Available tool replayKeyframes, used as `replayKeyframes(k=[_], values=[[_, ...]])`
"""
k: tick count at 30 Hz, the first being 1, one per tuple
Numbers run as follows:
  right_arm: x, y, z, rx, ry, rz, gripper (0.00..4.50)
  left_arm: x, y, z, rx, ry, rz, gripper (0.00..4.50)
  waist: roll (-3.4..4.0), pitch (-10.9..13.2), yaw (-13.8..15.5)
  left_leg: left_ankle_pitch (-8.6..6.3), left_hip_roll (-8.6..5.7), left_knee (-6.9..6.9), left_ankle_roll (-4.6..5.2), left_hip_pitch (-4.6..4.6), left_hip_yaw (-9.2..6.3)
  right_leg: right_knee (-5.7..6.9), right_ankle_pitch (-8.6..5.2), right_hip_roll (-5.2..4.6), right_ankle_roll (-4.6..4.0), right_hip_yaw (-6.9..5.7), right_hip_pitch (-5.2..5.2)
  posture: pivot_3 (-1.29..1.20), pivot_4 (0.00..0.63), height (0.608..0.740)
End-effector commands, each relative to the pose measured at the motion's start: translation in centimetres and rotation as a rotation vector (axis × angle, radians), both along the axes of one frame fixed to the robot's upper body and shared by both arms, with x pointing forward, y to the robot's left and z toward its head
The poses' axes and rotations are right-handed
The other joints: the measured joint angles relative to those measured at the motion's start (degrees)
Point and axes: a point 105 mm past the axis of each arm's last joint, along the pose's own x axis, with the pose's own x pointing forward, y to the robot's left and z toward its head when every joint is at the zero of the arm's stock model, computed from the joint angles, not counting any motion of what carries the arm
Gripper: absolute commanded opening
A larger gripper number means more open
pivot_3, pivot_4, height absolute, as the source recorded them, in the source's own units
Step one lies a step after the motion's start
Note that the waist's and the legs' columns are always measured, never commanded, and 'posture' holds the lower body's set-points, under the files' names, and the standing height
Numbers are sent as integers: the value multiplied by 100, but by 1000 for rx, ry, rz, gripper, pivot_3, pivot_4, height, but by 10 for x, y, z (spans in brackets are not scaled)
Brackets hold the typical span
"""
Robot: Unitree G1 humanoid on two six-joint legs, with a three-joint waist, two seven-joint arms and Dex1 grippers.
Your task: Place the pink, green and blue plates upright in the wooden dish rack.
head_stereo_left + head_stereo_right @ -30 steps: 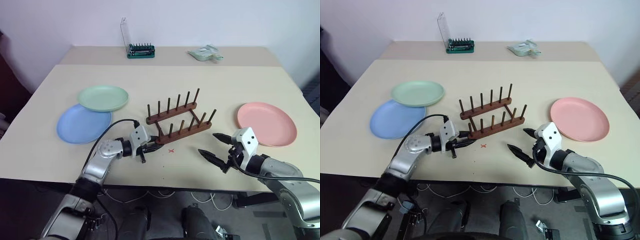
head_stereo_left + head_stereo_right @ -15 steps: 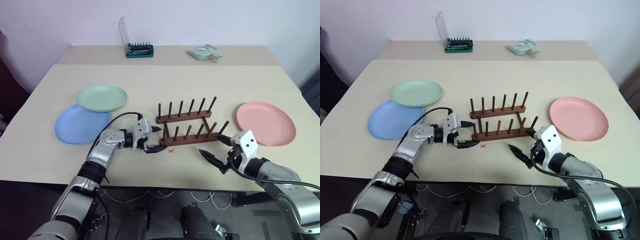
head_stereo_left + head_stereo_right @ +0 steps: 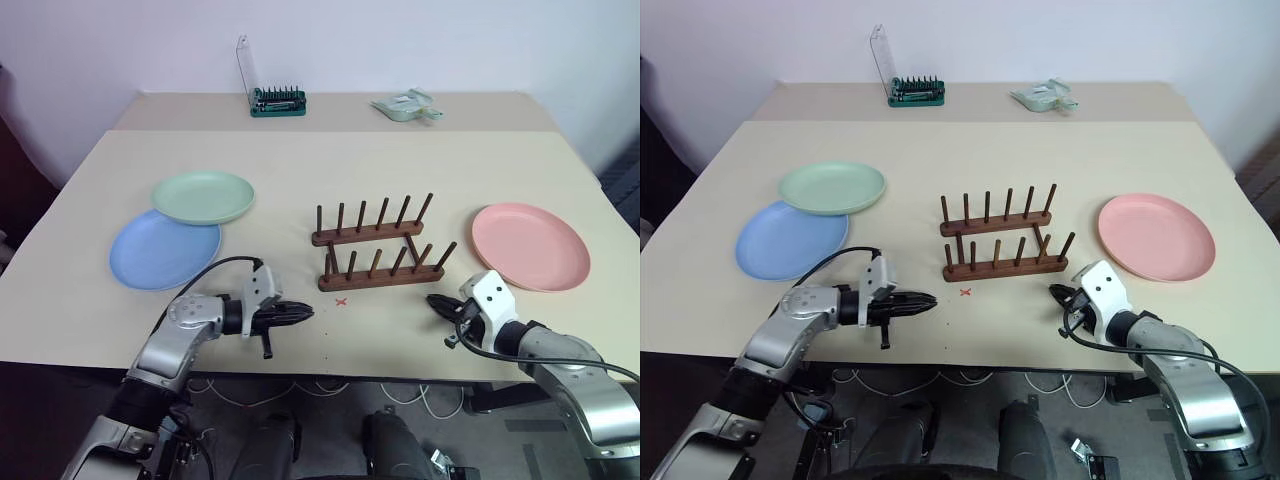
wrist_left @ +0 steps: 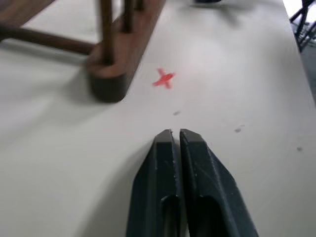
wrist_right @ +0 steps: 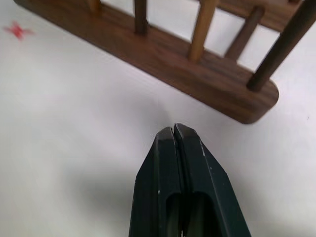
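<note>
— Beige table (image 3: pixel 330 180) against a pale wall. What sits nearest on it?

— Both arms, low at the near edge. The left claw (image 3: pixel 306 312) lies level, aimed toward the middle, its two black fingers (image 4: pixel 165 173) pressed together with nothing between them. The right claw (image 3: pixel 433 300) points in from the other side, fingers (image 5: pixel 170 168) likewise pinched together and empty.

— And between the two?

— A small red cross mark (image 3: pixel 341 300) on the tabletop, just ahead of the left claw's tips and just in front of the wooden dish rack (image 3: pixel 380 252).

— Where exactly is the rack?

— About the middle of the table, its two dark rails running side to side, each with a row of thin upright pegs. No plate stands in it. The near rail's right end is close to the right claw, not touching.

— The plates?

— All lying flat. The pink plate (image 3: pixel 530 246) is right of the rack, apart from it. On the left, the blue plate (image 3: pixel 165 251) lies nearer, and the green plate (image 3: pixel 204 196) sits behind it, its edge overlapping the blue one's far rim.

— Anything further back?

— A green tool holder (image 3: pixel 279 100) with its clear lid raised, and a pale green packet-like thing (image 3: pixel 408 106) to its right, both near the wall.
</note>
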Motion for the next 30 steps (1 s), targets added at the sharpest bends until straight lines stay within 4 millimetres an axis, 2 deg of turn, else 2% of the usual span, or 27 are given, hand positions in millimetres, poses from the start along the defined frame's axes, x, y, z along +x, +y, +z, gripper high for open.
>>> replayKeyframes(k=[1,4,13,20,30], values=[[12,-4,1,-64,-53,-32,0,15,-11,-7,52,-48,87,49,-1,0,18,0,0,2,0,0,0,0,1,0,0,0,0,0,150,740],[26,-1,1,-83,-85,-59,0,36,-12,-6,27,-72,208,49,-3,-2,24,1,0,5,-1,5,1,1,3,2,-2,0,4,0,150,740],[58,9,6,-119,-152,-80,0,70,-10,-1,17,-117,370,49,-9,-7,-32,5,2,9,-6,11,3,4,16,6,-5,0,4,0,150,740],[77,10,14,-152,-202,-108,0,81,-15,3,10,-142,373,49,-9,-7,-76,6,1,6,-7,8,1,4,17,5,-4,0,1,0,150,740],[77,18,15,-137,-209,-92,0,87,-15,1,18,-168,394,49,-7,-8,-78,7,0,7,-8,10,2,5,18,5,-2,0,3,0,150,740]])
